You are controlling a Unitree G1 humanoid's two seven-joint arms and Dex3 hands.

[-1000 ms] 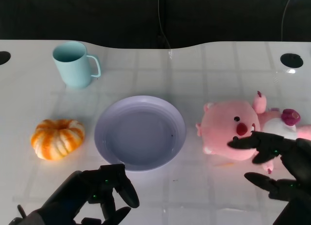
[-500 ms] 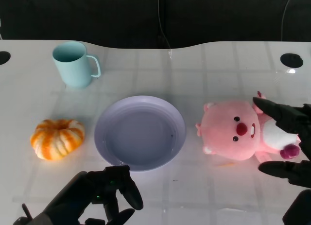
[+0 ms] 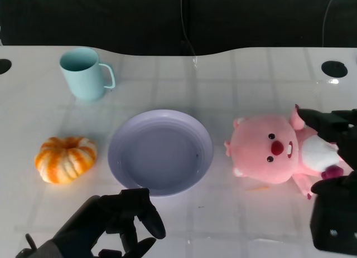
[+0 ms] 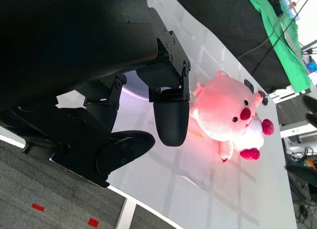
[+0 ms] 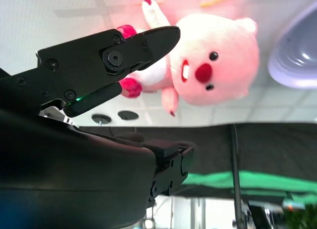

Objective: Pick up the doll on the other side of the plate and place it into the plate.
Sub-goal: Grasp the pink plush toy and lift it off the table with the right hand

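The pink doll [image 3: 273, 150] lies on its back on the white table [image 3: 234, 79], just beside the right edge of the lavender plate [image 3: 160, 152] and apart from it, not yet lifted. The right hand [image 3: 333, 174] sits at the doll's body end, its fingers [image 3: 321, 122] spread wide: some reach over the far side of the torso and the rest sit on the near side, so the body lies between them, a stance that reads as a bracket for a grasp from the side. The right wrist view shows daylight between the fingertips and the plush (no contact that I can confirm), so nothing is gripped. The left hand [image 3: 114, 224] hangs low at the near edge in front of the plate, fingers loosely curled inward around nothing, seemingly parked clear of the drop zone. The plate holds nothing, which leaves room for the doll. Count: 1 doll, 1 plate, 1 pale blue mug [image 3: 86, 74] at the far left, 1 orange pumpkin [image 3: 66, 159] left of the plate, 2 hands.
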